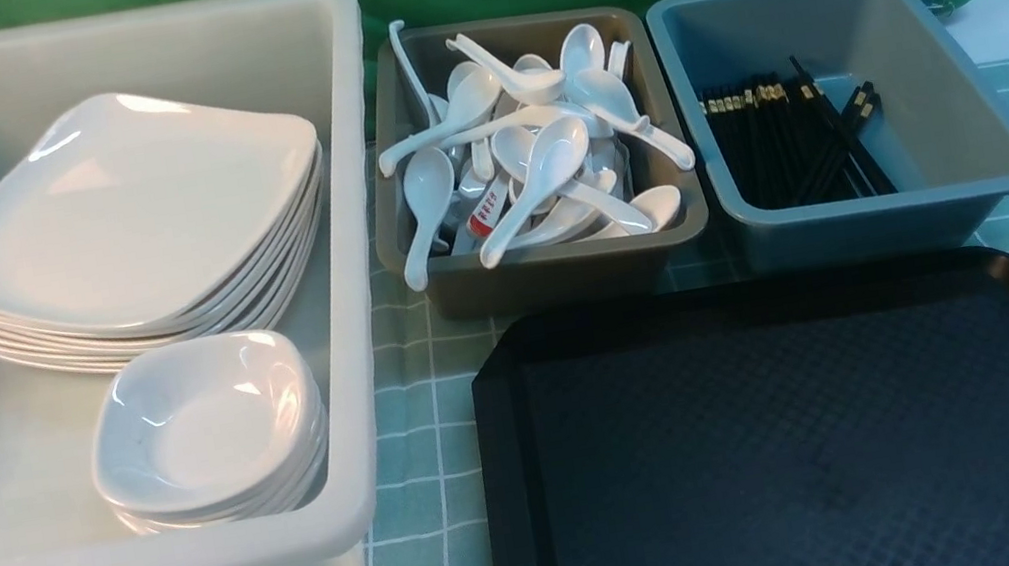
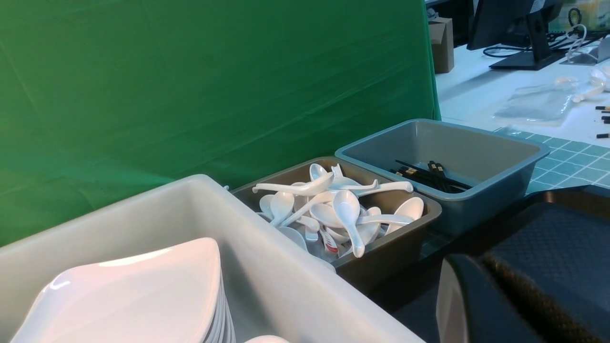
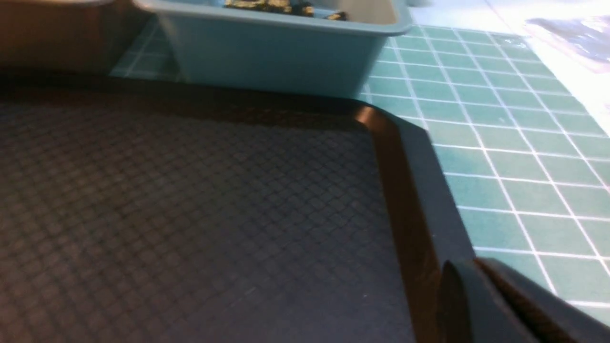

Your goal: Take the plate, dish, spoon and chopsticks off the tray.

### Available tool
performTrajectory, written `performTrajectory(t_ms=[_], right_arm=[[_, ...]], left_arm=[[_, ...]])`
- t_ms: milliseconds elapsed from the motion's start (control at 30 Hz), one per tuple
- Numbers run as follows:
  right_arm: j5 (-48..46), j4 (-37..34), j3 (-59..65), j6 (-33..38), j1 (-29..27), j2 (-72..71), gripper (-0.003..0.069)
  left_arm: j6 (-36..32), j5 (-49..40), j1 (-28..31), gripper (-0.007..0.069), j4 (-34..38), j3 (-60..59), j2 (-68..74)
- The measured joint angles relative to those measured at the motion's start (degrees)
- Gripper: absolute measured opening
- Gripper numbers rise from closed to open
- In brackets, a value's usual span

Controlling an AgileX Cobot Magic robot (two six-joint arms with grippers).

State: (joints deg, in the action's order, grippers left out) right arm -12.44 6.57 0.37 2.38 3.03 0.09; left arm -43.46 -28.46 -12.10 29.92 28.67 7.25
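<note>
Left wrist view alone: monitor (image 2: 536,33) beyond bins (image 2: 388,257).

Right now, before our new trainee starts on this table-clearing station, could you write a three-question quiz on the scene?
1. True or false: a plate lies on the tray.
2. Multiple choice: what does the bin just right of the spoon bin hold? A) bowls B) chopsticks C) plates
3. Fill in the blank: in the white tub, the small dishes are stacked nearer the robot than the large ____.

Key: 1. False, no plate shows on it. 2. B, chopsticks. 3. Plates.
</note>
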Motion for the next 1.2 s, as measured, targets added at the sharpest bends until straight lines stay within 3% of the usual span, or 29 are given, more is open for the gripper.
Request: performTrajectory(t_ms=[100,1033,1100,1200], right_arm=[[0.0,-2.4,0.0,2.9,0.0,0.0,0.0027],[0.0,-3.2,0.0,1.7,0.0,0.0,0.0096],[0.0,-3.2,0.0,1.7,0.0,0.0,0.0101],[0.0,-3.2,0.0,1.7,0.0,0.0,0.0107]], left_arm=[[0.0,0.0,0.0,0.0013,0.0,0.0,0.0],[0.5,1.6,0.1,0.0017,-2.2,-0.3,0.0],[5.1,4.1,0.7,0.0017,-5.3,-1.3,0.0],[18.9,10.0,6.4,0.0017,-15.1,-5.1,-1.6]])
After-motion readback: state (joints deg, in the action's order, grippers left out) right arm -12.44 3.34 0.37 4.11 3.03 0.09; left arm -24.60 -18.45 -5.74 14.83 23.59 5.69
